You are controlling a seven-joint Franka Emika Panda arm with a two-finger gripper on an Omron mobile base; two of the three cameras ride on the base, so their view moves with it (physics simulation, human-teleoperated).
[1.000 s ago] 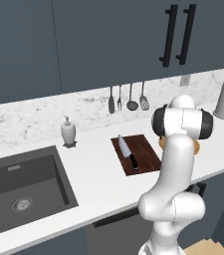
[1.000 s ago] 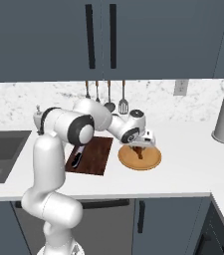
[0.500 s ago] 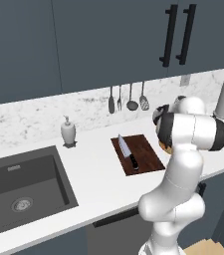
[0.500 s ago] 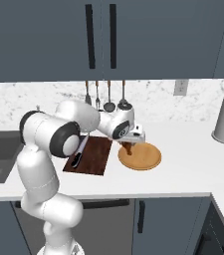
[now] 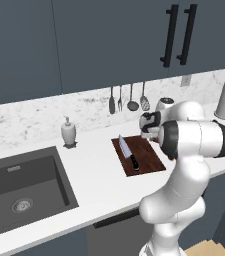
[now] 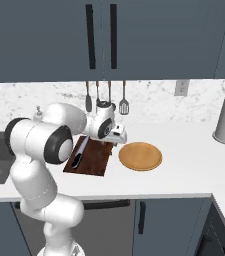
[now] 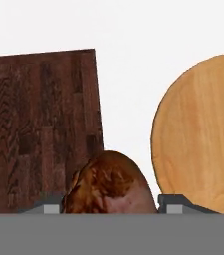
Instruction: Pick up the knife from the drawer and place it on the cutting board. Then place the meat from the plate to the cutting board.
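Pincer clamped on brown lump of meat, carried above white counter between round orange-brown plate and dark reddish-brown wooden cutting board, probably for setting down beside silver-bladed, black-handled knife.

Glossy white rounded arm w/ dark grey joint rings, bulbous segments; small dark pincer tips.

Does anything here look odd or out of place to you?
Nothing stands out. The knife lies flat on the board, the plate sits bare beside it, and the end effector holds the meat over the board's edge. Nothing looks spilled or broken.
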